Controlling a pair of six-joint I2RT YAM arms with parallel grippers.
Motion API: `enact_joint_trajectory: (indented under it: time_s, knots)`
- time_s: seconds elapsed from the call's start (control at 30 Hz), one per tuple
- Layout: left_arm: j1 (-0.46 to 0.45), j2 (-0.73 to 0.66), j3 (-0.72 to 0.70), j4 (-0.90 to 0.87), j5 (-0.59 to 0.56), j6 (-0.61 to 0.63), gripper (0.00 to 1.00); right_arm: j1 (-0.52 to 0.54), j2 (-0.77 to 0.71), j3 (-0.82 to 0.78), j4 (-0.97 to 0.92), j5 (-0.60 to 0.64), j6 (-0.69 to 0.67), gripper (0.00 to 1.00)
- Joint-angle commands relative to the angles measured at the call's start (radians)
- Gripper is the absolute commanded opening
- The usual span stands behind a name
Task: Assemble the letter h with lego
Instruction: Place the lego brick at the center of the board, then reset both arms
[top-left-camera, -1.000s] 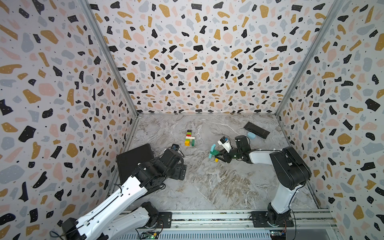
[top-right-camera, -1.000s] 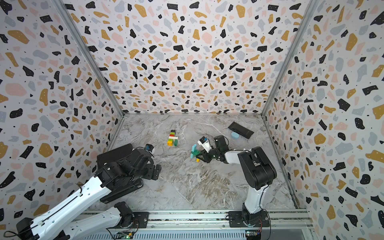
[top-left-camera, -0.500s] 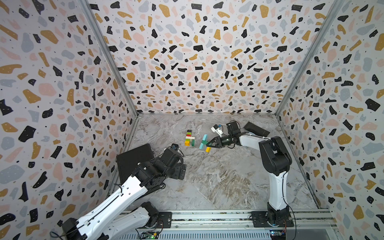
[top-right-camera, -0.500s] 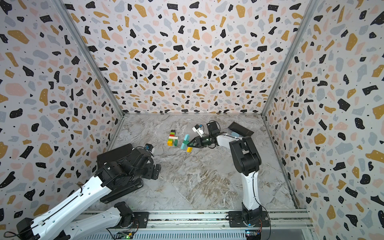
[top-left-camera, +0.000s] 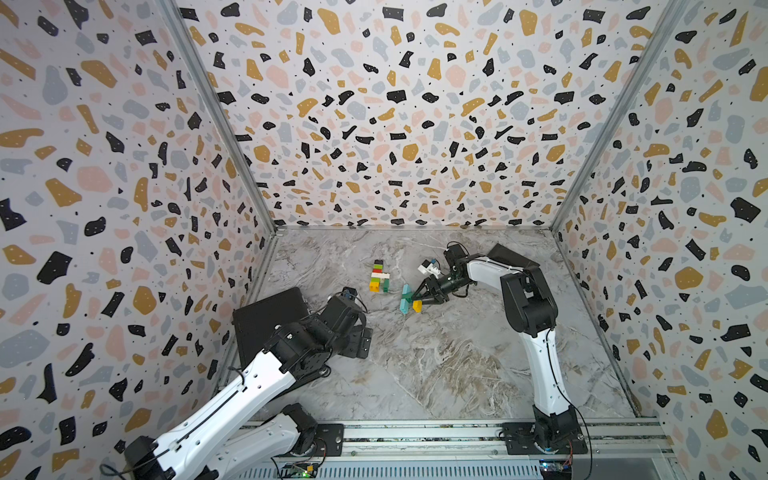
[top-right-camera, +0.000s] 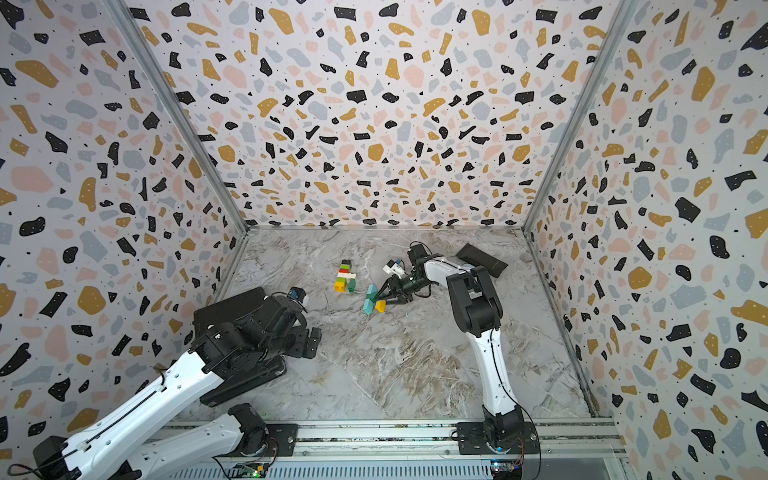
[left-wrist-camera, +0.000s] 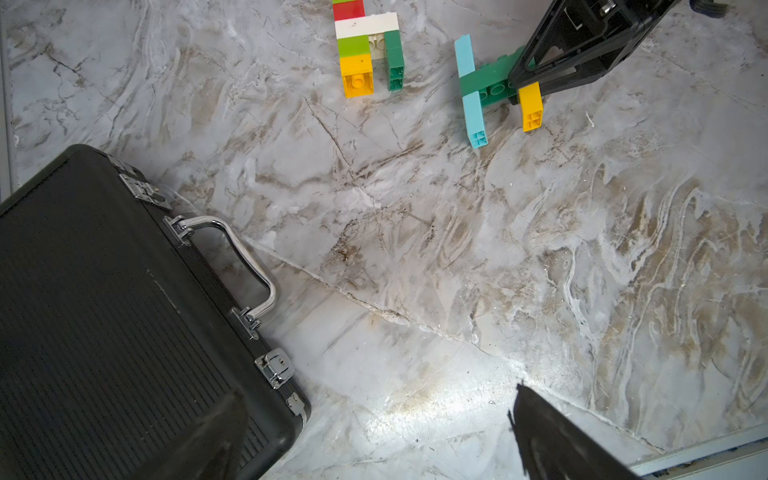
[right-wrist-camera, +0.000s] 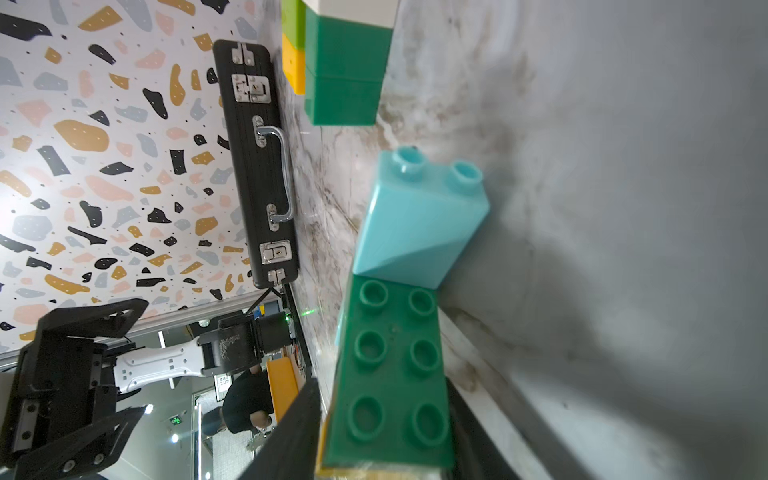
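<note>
A lego stack (top-left-camera: 379, 276) (top-right-camera: 345, 277) (left-wrist-camera: 365, 45) lies on the marble floor: red, long white, lime and yellow, with a dark green brick beside. To its right lies a second piece: a long dark green brick (left-wrist-camera: 486, 85) (right-wrist-camera: 390, 374) with a light-blue brick (top-left-camera: 404, 298) (left-wrist-camera: 471, 91) (right-wrist-camera: 419, 224) and a yellow brick (top-left-camera: 417, 306) (left-wrist-camera: 531, 106). My right gripper (top-left-camera: 417, 297) (top-right-camera: 384, 296) (right-wrist-camera: 382, 386) straddles the green brick, open, with a thin gap on one side. My left gripper (top-left-camera: 361, 336) (left-wrist-camera: 382, 449) hovers open and holds nothing.
A black case (top-left-camera: 270, 320) (left-wrist-camera: 104, 332) (right-wrist-camera: 257, 166) with a metal handle lies by the left wall, partly under my left arm. A flat black thing (top-left-camera: 511, 257) (top-right-camera: 482, 259) sits at the back right. Patterned walls close in three sides.
My right arm has carried the green, light-blue and yellow piece leftward to just beside the stack, and its jaws have widened. The left arm has not moved.
</note>
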Motion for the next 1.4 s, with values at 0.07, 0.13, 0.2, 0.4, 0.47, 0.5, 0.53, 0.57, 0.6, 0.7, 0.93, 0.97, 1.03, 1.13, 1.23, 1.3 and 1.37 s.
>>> enact_joint_trajectory:
  time_s: [0.07, 0.13, 0.2, 0.4, 0.47, 0.5, 0.53, 0.57, 0.6, 0.7, 0.93, 0.97, 1.03, 1.13, 1.23, 1.3, 1.37]
  knots:
    - [0.005, -0.008, 0.031, 0.014, 0.013, -0.002, 0.99, -0.026, 0.013, 0.069, -0.087, 0.027, -0.038, 0.56]
    - [0.005, -0.006, 0.031, 0.015, 0.013, -0.001, 0.99, -0.034, 0.015, 0.075, -0.090, 0.047, -0.036, 0.58]
    - [0.005, -0.005, 0.031, 0.014, 0.013, 0.000, 0.99, -0.041, 0.005, 0.065, -0.088, 0.078, -0.024, 0.60]
    - [0.018, -0.004, 0.032, 0.015, 0.009, 0.000, 0.99, -0.053, -0.134, -0.111, 0.049, 0.259, 0.041, 0.65]
    - [0.023, 0.001, 0.030, 0.013, 0.003, 0.000, 0.99, -0.056, -0.198, -0.184, 0.110, 0.326, 0.067, 0.67]
    - [0.024, 0.002, 0.032, 0.013, -0.003, 0.000, 0.99, -0.057, -0.242, -0.224, 0.144, 0.365, 0.064, 0.71]
    - [0.026, 0.002, 0.033, 0.011, -0.011, 0.000, 0.99, -0.059, -0.292, -0.276, 0.191, 0.407, 0.060, 0.72]
    - [0.025, 0.000, 0.035, 0.010, -0.025, 0.000, 0.99, -0.062, -0.368, -0.364, 0.293, 0.470, 0.067, 0.72]
    - [0.027, -0.006, 0.035, 0.007, -0.044, -0.002, 0.99, -0.069, -0.451, -0.457, 0.399, 0.536, 0.078, 0.73]
    - [0.030, -0.039, 0.035, 0.008, -0.104, -0.003, 0.99, -0.102, -0.713, -0.739, 0.701, 0.704, 0.115, 0.73]
    - [0.039, -0.133, 0.043, -0.017, -0.335, -0.025, 0.99, -0.119, -1.248, -1.273, 1.050, 1.206, 0.175, 0.99]
    - [0.042, -0.150, 0.039, -0.013, -0.369, -0.025, 0.99, -0.119, -1.304, -1.316, 1.033, 1.283, 0.181, 0.99]
    - [0.044, -0.188, 0.025, 0.003, -0.425, -0.014, 0.99, -0.119, -1.407, -1.376, 0.961, 1.449, 0.222, 0.99]
    - [0.045, -0.253, -0.018, 0.052, -0.487, 0.015, 0.99, -0.119, -1.547, -1.473, 0.907, 1.630, 0.261, 0.99]
    - [0.048, -0.319, -0.080, 0.128, -0.451, 0.084, 0.99, -0.121, -1.646, -1.558, 0.963, 1.716, 0.269, 0.99]
    - [0.051, -0.340, -0.097, 0.168, -0.404, 0.121, 0.99, -0.121, -1.664, -1.548, 0.948, 1.718, 0.242, 1.00]
    - [0.056, -0.330, -0.087, 0.179, -0.417, 0.111, 0.99, -0.121, -1.652, -1.519, 0.906, 1.728, 0.232, 0.99]
